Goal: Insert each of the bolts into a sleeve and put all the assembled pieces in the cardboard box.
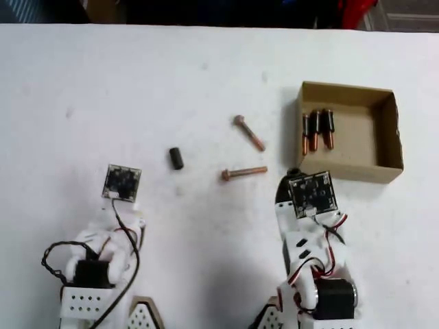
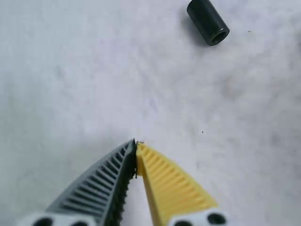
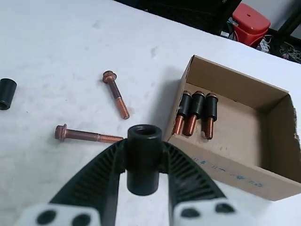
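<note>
The right jaws grasp a sleeve [image 3: 143, 157]; the left jaws are clenched empty. We see two bolts [image 1: 245, 173] loose on the desk [image 1: 206, 68] and three assemblies [image 1: 316, 130] inside the cardboard box [image 1: 350, 170].

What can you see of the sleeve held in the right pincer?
The sleeve is a short black cylinder, matte like plastic or rubber, with a round bore open at its upper end; the bore looks empty. It stands upright, clamped around its middle between the right pincer's ribbed black fingers, close to the cardboard box.
</note>
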Tool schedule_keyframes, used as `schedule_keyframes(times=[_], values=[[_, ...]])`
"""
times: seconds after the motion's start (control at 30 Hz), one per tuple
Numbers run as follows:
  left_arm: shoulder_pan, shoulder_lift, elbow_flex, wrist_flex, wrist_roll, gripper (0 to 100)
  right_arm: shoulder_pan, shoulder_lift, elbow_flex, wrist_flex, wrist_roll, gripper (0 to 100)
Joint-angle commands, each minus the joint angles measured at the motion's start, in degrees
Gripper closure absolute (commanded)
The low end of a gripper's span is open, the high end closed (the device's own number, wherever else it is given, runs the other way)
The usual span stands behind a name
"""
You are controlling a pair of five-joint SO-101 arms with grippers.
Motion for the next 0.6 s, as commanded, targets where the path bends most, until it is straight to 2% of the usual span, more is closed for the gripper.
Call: schedule_keyframes(times=[0.0, 0.43, 0.57], values=[[-0.48, -0.66, -0.18, -1.41, -0.09, 98, 0.31, -0.57, -1.32, 1.98, -0.70, 98.1], [-0.66, -0.75, -0.26, -2.20, -0.18, 98, -0.22, -0.57, 9.58, 2.07, -0.70, 98.1], [-5.32, -0.75, -2.81, -2.37, -2.81, 98, -0.13, -0.57, 12.48, 2.07, -0.79, 98.1]])
